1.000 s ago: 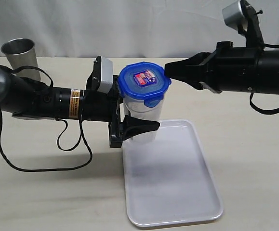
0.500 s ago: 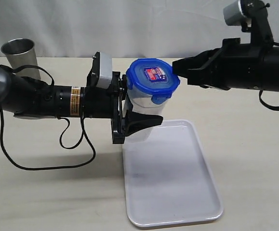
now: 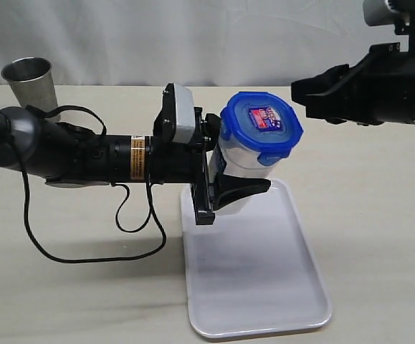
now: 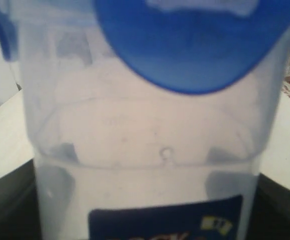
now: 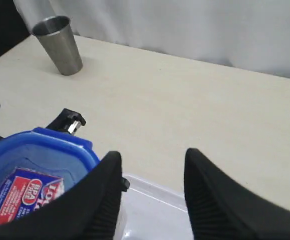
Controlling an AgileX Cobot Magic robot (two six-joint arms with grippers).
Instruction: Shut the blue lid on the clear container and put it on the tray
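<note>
Two grippers are in play, and only one carries a load. The left gripper [image 3: 239, 185] is clamped across the lower body of the clear container [image 3: 244, 154], one finger on each side, holding it over the far edge of the tray [image 3: 264, 287]. The container is tilted rather than upright, and whether its base touches the tray cannot be told, because the near finger hides it. The blue lid [image 3: 262, 127] sits on the container mouth with its sticker facing up. The frames do not show whether all four flaps are latched. The right gripper [image 5: 152, 200] stands above and beyond the tray's far right corner, just beside the lid but apart from it. Its jaws are spread and nothing lies between them. A steel cup [image 3: 29, 82] stands well apart from the tray, on the table beyond its far left side. By judgement, the lid-closing step looks finished or nearly so, and the placing step is in hand. The next move calls for the left arm to bring the container upright, lower it until the base rests flat inside the tray rim, then spread its jaws and back off without tipping the tall, narrow body. If any flap is unlatched, it should be pressed down first.
</note>
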